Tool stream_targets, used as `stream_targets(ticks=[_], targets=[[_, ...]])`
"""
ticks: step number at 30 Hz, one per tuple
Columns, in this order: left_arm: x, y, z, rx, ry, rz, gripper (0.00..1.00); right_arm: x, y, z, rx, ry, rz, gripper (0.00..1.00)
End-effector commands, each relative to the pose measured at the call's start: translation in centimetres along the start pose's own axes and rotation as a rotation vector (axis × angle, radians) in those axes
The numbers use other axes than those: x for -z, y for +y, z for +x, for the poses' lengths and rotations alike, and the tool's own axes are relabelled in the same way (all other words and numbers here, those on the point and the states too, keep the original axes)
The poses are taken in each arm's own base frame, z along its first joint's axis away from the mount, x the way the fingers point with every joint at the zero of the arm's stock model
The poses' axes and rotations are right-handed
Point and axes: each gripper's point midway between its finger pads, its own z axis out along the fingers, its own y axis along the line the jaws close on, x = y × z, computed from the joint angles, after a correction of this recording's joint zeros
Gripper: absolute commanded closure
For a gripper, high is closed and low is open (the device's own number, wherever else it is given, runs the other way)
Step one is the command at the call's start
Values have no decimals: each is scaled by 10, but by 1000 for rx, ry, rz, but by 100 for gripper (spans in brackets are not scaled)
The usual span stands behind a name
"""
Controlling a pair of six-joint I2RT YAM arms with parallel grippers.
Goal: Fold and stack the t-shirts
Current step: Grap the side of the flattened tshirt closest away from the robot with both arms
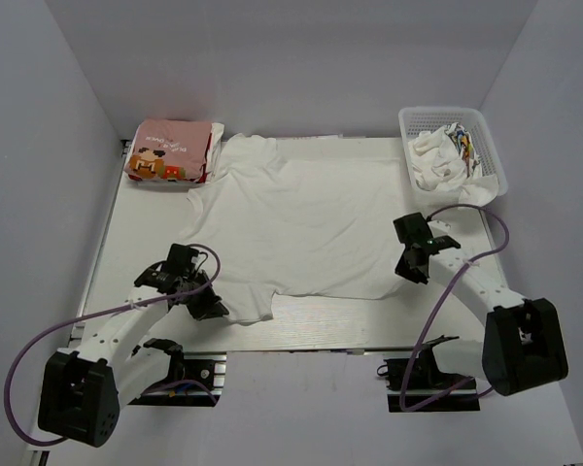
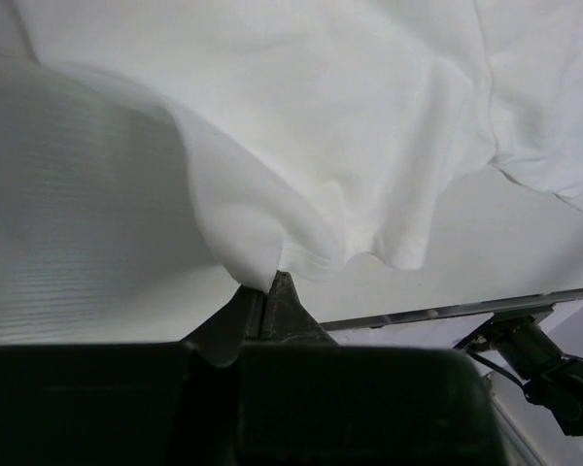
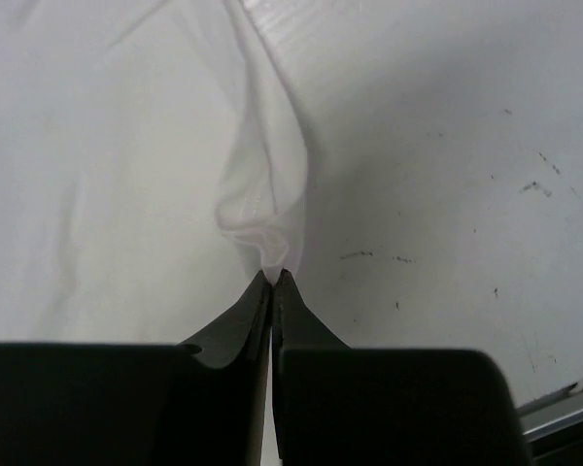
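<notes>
One rumpled white t-shirt (image 1: 311,218) lies spread, the left gripper (image 1: 214,309) and right gripper (image 1: 409,273) each clamped on its edge. One folded pink t-shirt (image 1: 170,152) sits well beyond the left gripper.

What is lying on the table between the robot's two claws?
The white t-shirt, spread flat. Its near edge runs from the left gripper to the right gripper, and both are pinching it. The top view shows this.

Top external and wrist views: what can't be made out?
Top external: details of the print on the pink t-shirt, too small.
Top external: what the crumpled cloth in the basket is, bunched and too small.
Left wrist: how many layers of the white t-shirt the left gripper pinches, hidden by folds.
Right wrist: likewise for the right gripper; frame edges crop the white t-shirt.
</notes>
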Motion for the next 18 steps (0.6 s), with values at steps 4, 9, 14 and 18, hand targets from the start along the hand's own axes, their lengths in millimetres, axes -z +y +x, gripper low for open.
stream_targets(ticks=[4,9,14,18], targets=[[18,-37,-17,-83,-58,133,100,4,-22,20,-30,-5,19,100],[27,-65,-37,-160,-117,213,100,6,-7,1,-28,-39,-16,100],[35,-100,-61,-221,-133,271,100,5,6,-23,-26,-68,0,100],[43,-128,-81,-263,-162,317,100,7,21,-40,-26,-76,-10,100]])
